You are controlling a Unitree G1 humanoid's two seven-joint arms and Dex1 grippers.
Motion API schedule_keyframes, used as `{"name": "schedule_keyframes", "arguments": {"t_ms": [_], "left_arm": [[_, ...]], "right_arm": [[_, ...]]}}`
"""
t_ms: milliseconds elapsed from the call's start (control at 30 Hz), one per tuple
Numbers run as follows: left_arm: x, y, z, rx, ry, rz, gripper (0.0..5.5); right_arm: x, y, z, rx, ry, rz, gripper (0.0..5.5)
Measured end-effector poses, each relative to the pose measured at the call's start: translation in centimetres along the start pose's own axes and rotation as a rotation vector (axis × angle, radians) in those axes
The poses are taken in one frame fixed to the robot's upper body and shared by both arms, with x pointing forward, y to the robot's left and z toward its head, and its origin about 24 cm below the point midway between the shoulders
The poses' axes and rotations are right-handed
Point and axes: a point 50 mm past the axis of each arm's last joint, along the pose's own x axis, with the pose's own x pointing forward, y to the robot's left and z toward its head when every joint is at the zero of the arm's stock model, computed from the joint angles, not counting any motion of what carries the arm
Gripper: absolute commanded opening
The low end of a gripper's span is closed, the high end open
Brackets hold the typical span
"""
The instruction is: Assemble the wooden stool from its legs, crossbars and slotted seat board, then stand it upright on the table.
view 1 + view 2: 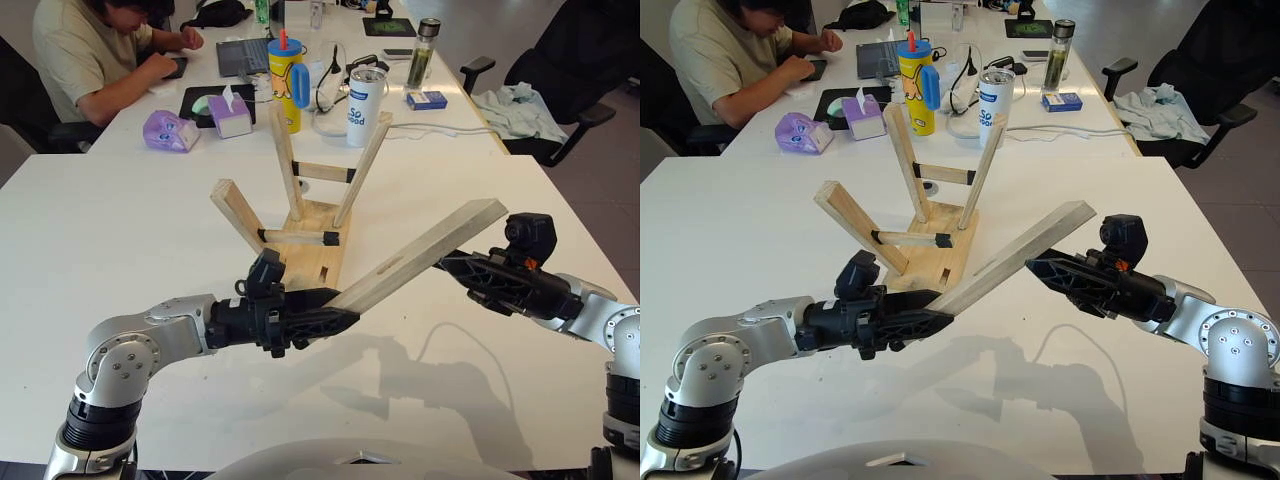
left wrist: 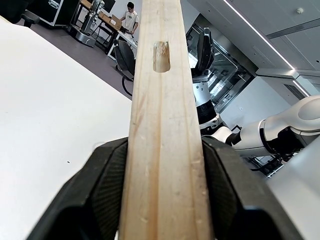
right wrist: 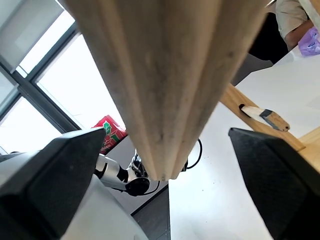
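A partly built stool stands upside down at the table's middle. Its seat board (image 1: pixel 312 252) lies flat with three legs (image 1: pixel 285 160) sticking up, two joined by a crossbar, the third holding a crossbar with a free end. A loose wooden leg (image 1: pixel 420 258) with a slot (image 2: pixel 161 56) hangs slanted above the table in front of it. My left gripper (image 1: pixel 338 320) is shut on its lower end, fingers (image 2: pixel 107 185) pressed to both sides. My right gripper (image 1: pixel 458 266) is at the upper end, open, its fingers (image 3: pixel 55 170) spread wide with gaps on either side of the leg (image 3: pixel 165 75).
Behind the stool, a second table carries a yellow cup (image 1: pixel 285 70), a white tumbler (image 1: pixel 365 105), tissue boxes (image 1: pixel 232 115), a bottle (image 1: pixel 423 50) and cables. An office chair (image 1: pixel 575 90) stands off the table's right edge. Bare tabletop (image 1: pixel 90 250) lies left and front.
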Motion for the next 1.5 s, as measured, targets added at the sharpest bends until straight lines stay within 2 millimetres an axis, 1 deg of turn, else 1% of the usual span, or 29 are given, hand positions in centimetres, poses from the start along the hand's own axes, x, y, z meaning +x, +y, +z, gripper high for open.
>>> {"name": "schedule_keyframes", "arguments": {"t_ms": [67,133,300,367,533,567,700,833,900,967,1033,1133,1200,1267,1367,1433,1500], "left_arm": [[0.1,0.0,-0.3,-0.015,0.009,-0.011,2.06],[0.1,-0.1,-0.4,-0.017,0.017,-0.017,2.06],[-0.1,0.0,-0.5,-0.018,0.036,-0.006,2.06],[-0.2,0.0,-0.6,-0.019,0.037,-0.006,2.06],[-0.1,0.2,-0.8,-0.021,0.048,-0.001,2.06],[-0.1,0.2,-0.8,-0.013,0.051,-0.003,2.42],[-0.1,0.5,-1.1,0.019,0.078,0.032,3.01],[-0.4,1.5,-1.0,-0.015,0.032,0.087,3.73],[-0.7,1.8,-0.8,-0.019,0.015,0.110,3.76],[-1.3,2.3,-0.6,0.002,0.002,0.174,3.76],[-1.9,3.0,-0.8,0.049,0.009,0.277,3.76],[-2.1,4.0,-1.7,0.134,0.030,0.411,3.76],[-1.9,4.8,-2.0,0.244,0.035,0.507,3.76],[-1.8,5.7,-2.5,0.350,0.084,0.588,3.76],[-1.9,7.2,-4.1,0.468,0.206,0.682,3.76],[-1.7,7.9,-5.1,0.495,0.256,0.696,3.76],[-1.5,8.1,-5.5,0.516,0.268,0.699,3.76]], "right_arm": [[0.0,-0.1,0.0,0.002,-0.004,-0.010,4.22],[0.1,-0.1,0.1,0.002,-0.003,-0.008,3.93],[0.0,0.0,0.0,0.013,0.006,0.000,3.02],[0.1,-0.1,-0.1,0.018,0.011,0.009,2.81],[0.1,-0.2,-0.3,0.032,0.021,0.020,2.04],[0.1,-0.2,-0.3,0.035,0.021,0.027,2.04],[0.3,-0.6,-0.4,0.027,0.044,-0.005,2.04],[0.1,-1.0,-0.3,0.017,0.047,-0.035,2.04],[-0.2,-1.7,-0.5,-0.003,0.082,-0.086,2.04],[-1.3,-2.6,-0.3,-0.027,0.105,-0.171,2.04],[-2.6,-3.7,0.9,-0.107,0.094,-0.283,2.04],[-3.2,-4.4,3.0,-0.224,0.045,-0.365,2.04],[-2.7,-3.9,5.0,-0.307,-0.006,-0.338,2.04],[-2.1,-3.5,6.1,-0.362,-0.020,-0.307,2.04],[-1.4,-3.7,6.4,-0.415,0.016,-0.297,2.04],[-0.6,-4.4,5.8,-0.427,0.069,-0.283,2.04],[-0.1,-5.0,5.4,-0.440,0.101,-0.275,2.04]]}}
